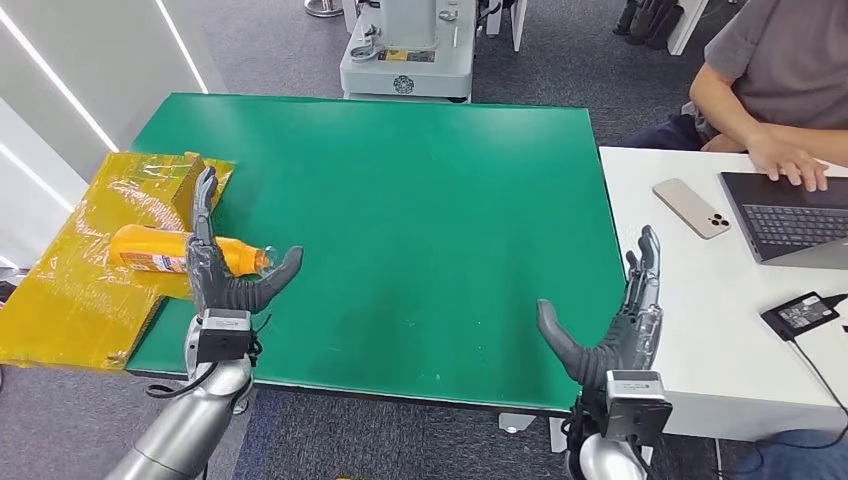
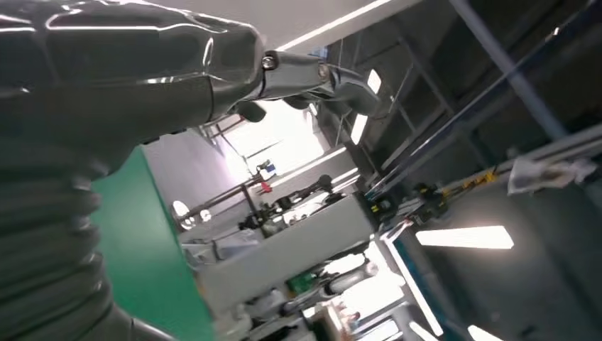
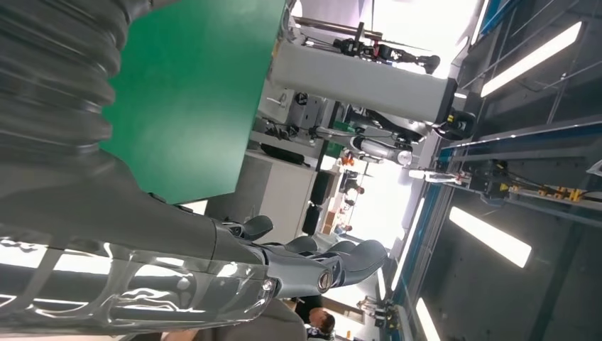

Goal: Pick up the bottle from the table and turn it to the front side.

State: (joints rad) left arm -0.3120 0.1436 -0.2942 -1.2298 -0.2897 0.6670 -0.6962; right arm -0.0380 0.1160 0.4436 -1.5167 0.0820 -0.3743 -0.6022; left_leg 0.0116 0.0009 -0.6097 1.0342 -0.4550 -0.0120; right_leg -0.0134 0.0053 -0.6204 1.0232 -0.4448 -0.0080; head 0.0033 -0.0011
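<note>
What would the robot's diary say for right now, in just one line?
bottle: lying on yellow wrap, not lifted | left hand: open, beside bottle | right hand: open, over table edge

One orange bottle [image 1: 170,252], one green table [image 1: 420,230], one white table [image 1: 700,330], one phone [image 1: 691,208], one laptop [image 1: 790,215], two robot hands, left [image 1: 222,272] and right [image 1: 612,330]

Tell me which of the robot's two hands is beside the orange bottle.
The left hand, open beside the lying orange bottle at the table's left edge. The right hand is far across the green table.
</note>
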